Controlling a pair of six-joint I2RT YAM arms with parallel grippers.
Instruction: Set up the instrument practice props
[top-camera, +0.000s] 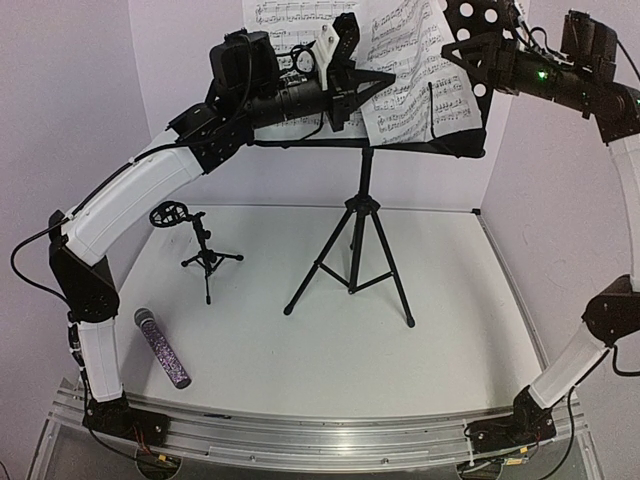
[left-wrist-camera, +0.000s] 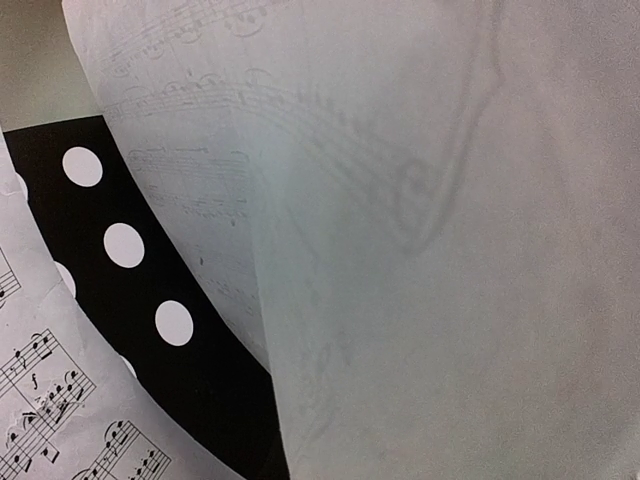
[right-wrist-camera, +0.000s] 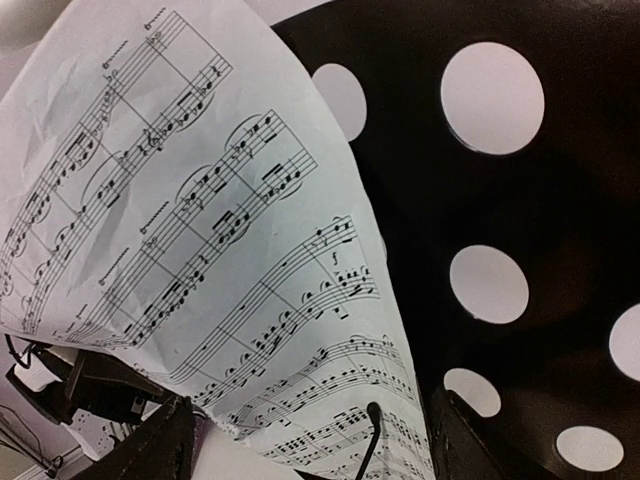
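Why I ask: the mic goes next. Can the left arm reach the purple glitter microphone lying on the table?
Probably yes: the purple glitter microphone lies uncovered on the table beside the left arm's base.

My black perforated-tray music stand (top-camera: 361, 215) is standing upright on its tripod legs toward the back middle of the table (top-camera: 450, 330), with its tray tilting back. My white sheet-music pages (top-camera: 405, 75) are leaning on that tray, and one is curling away from it. My purple glitter microphone (top-camera: 162, 347) is lying flat near the front left corner, its silver mesh head pointing toward the back. My small black tripod mic stand (top-camera: 205, 255) is standing behind it, left of the music stand.
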